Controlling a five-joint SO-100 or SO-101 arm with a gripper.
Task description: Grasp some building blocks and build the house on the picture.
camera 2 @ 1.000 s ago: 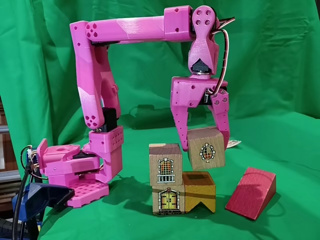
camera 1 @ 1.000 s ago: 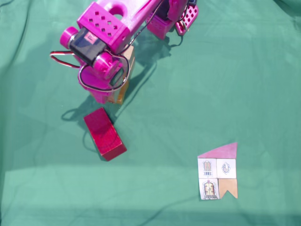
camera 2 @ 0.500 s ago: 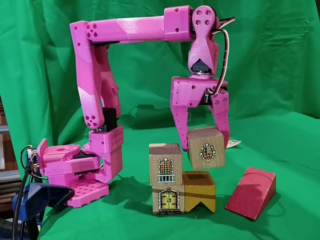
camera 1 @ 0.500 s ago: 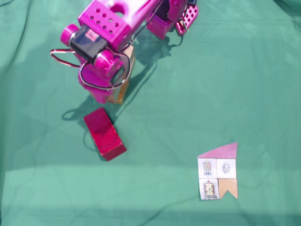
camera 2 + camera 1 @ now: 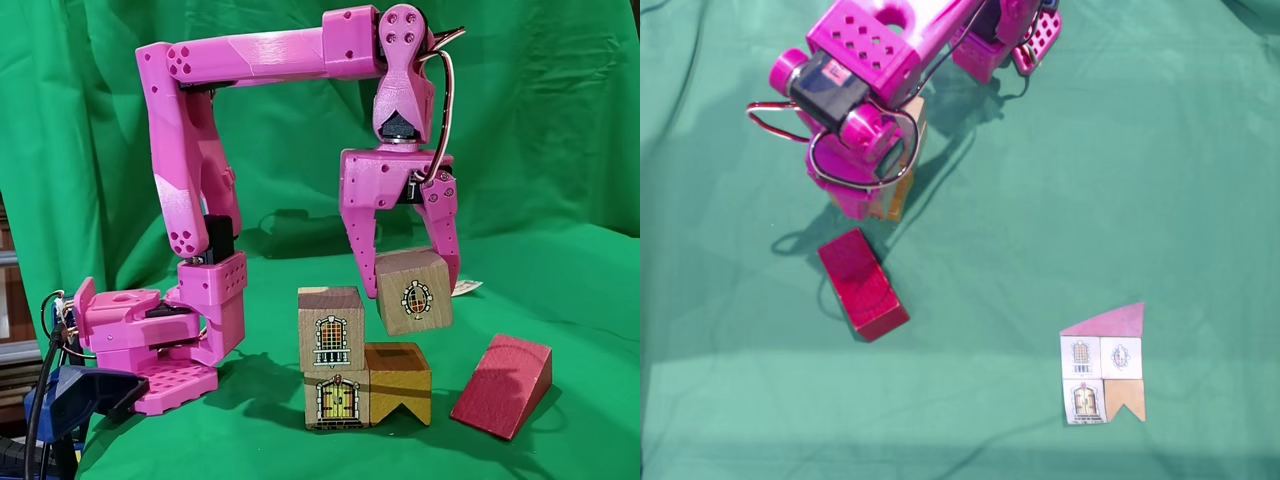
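The gripper point(image 5: 405, 270) clamps a pale cube point(image 5: 414, 291) by two opposite side faces, holding it tilted in the air just above the ochre block point(image 5: 397, 383). The cube looks like solid, stiff wood, light enough for this pinch and unlikely to mark; its smooth flat faces could slip if the squeeze loosens, so a hold across the middle of the sides seems safest (the printed window face stays free).

Below and to the left of the gripper in the side view, a second cube point(image 5: 331, 328) sits on a door block point(image 5: 336, 399), which touches the ochre block that has a notched underside. The glossy red wedge point(image 5: 502, 386) lies apart to the lower right on the soft green cloth of the table point(image 5: 1120, 150). The paper house card point(image 5: 1103, 365) lies flat, well away from the gripper in the view from above.
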